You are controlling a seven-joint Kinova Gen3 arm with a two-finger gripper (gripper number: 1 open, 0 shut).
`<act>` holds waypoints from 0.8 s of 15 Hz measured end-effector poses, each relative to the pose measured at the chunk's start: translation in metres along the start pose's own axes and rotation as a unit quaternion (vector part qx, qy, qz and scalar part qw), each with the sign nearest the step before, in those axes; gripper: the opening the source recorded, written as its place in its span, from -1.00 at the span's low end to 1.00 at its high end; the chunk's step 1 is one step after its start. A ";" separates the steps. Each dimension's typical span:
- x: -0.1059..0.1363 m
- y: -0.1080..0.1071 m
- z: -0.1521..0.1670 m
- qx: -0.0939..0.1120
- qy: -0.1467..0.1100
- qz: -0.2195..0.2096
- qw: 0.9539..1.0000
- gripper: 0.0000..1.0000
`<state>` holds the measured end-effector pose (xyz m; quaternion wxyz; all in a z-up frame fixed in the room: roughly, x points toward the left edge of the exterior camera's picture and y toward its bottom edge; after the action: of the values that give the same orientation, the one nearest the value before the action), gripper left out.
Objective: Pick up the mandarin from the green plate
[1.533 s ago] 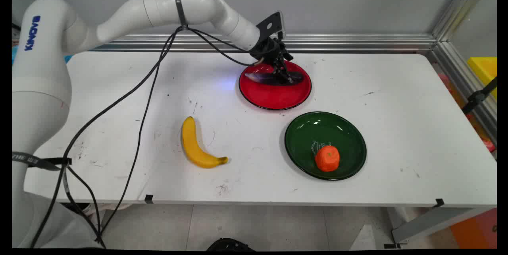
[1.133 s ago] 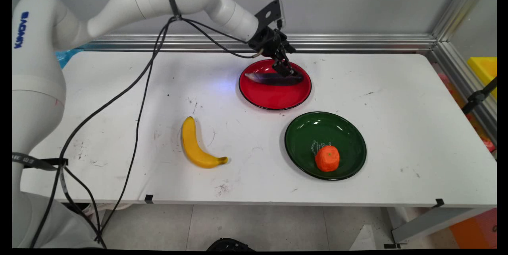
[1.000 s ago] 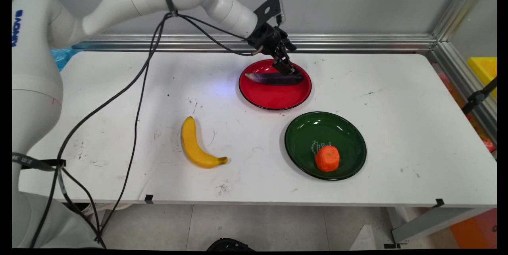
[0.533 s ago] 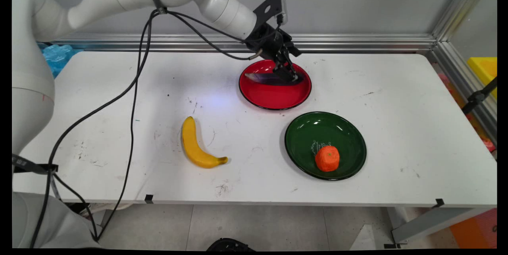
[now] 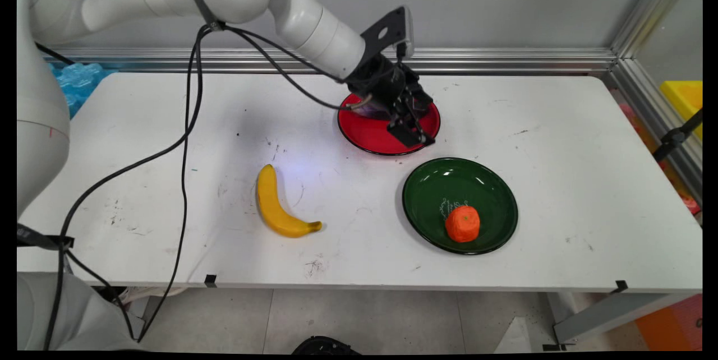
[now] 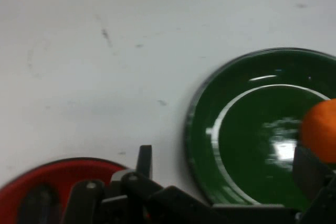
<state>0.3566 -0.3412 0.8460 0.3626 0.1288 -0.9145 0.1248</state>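
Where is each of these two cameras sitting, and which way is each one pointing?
Main view: fixed above the table's near side, looking down across the white table toward the wall; the white arm, its cables and the hand over the red plate show.
Hand view: rides on the hand, looking down at the table; black linkage rises from the bottom edge.
Shared: red plate, green plate, orange.

The scuffed white surface spreads beneath and all around the fingers; behind them a plain grey wall rises above an aluminium rail that runs along the surface's far edge. Well to their near side, past the front edge, lies a pale tiled floor; far to their right, beyond the surface, stands something yellow.
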 end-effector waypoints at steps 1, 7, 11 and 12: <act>0.002 0.010 0.000 -0.007 -0.002 -0.003 1.000 1.00; 0.013 0.055 0.008 -0.037 -0.010 -0.019 0.999 1.00; 0.016 0.075 0.020 -0.048 -0.016 -0.026 0.998 1.00; 0.016 0.079 0.024 -0.050 -0.018 -0.027 0.998 1.00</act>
<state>0.3042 -0.2771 0.8299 0.3550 0.1380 -0.9222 0.0669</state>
